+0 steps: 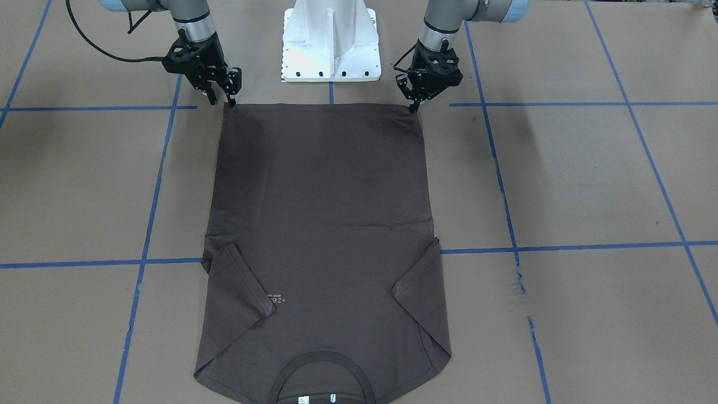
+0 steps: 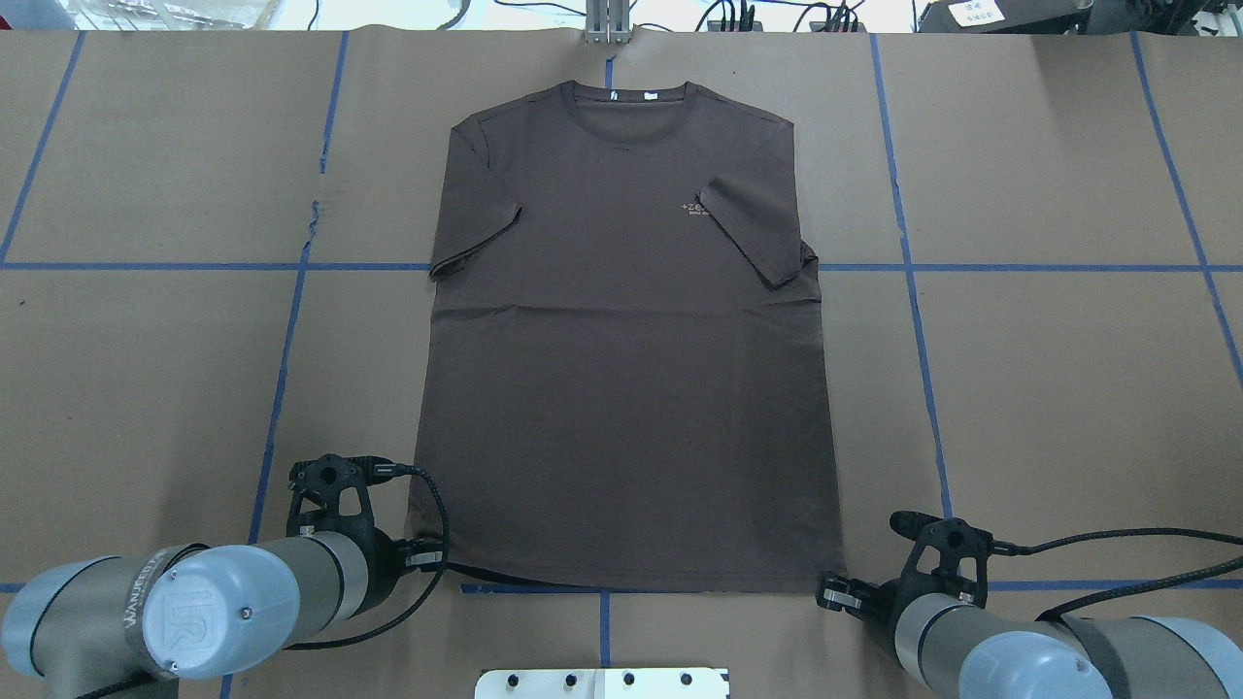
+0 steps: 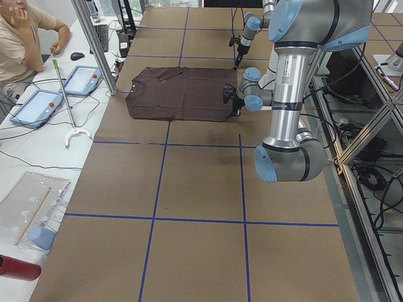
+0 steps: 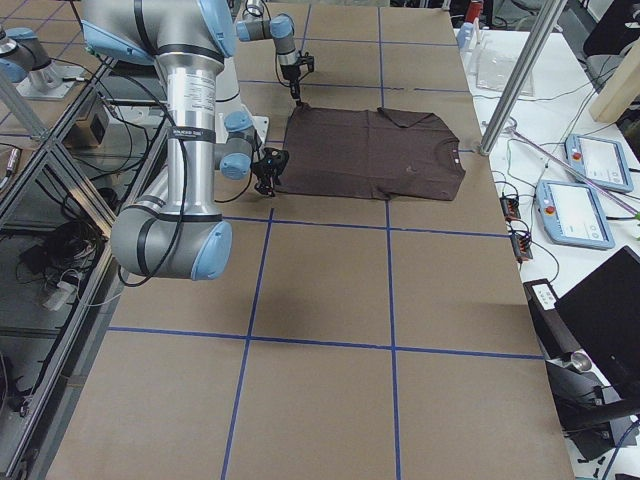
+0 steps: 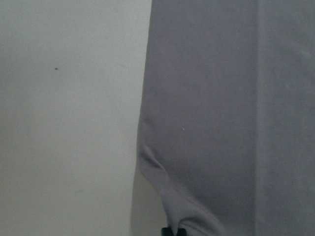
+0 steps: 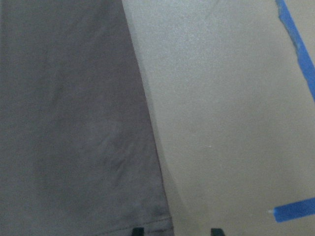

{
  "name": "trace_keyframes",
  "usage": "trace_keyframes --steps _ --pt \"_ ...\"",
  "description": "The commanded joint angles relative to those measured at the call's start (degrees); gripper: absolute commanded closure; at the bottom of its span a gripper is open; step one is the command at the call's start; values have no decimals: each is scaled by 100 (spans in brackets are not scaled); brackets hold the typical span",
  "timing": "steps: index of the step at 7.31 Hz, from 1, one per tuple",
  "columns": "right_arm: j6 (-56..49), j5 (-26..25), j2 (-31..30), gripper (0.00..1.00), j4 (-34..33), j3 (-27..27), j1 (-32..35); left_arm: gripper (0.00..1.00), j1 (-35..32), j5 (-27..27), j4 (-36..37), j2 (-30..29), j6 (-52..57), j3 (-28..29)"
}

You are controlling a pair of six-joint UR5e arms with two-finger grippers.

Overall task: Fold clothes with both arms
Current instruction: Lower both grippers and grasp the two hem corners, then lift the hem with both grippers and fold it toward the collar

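The dark brown T-shirt (image 1: 322,224) lies flat, chest up, on the brown table, collar away from the robot and both sleeves folded inward; it also shows in the overhead view (image 2: 621,369). My left gripper (image 1: 414,106) is down at the hem's corner on my left. In the left wrist view the fingertips (image 5: 172,231) are together with the fabric (image 5: 221,123) puckered into them. My right gripper (image 1: 221,102) is at the other hem corner, with its jaws apart. In the right wrist view the two tips straddle the shirt's edge (image 6: 74,123).
The white pedestal base (image 1: 331,45) stands just behind the hem between both arms. Blue tape lines (image 1: 561,247) grid the table. A metal pole (image 3: 94,44) stands near the collar end. An operator (image 3: 25,38) sits beyond it with tablets (image 3: 38,104).
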Motion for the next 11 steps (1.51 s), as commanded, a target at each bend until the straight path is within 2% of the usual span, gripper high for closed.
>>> trace_keyframes --steps 1,2,6,7,8,9,10,11 --pt "0 -41 160 83 0 -45 -59 100 -20 34 6 8 0 -8" --pt "0 -58 187 100 -9 -45 -59 100 -21 34 6 8 0 1" --pt "-44 -67 187 100 -61 121 132 100 -21 16 6 8 9 -25" --pt "-44 -23 135 100 -758 714 186 100 -29 -1 128 60 26 -243" --pt "-27 212 134 100 -1687 1503 161 100 -29 -19 677 95 26 -837" --pt "-26 345 117 100 -2157 2137 125 100 -21 -262 1623 78 18 -1730" --pt "-26 511 143 100 -2788 2779 134 100 -38 -787 2659 8 26 -2748" --pt "-26 731 204 100 -3265 3281 247 100 -73 -1045 3296 -175 52 -3237"
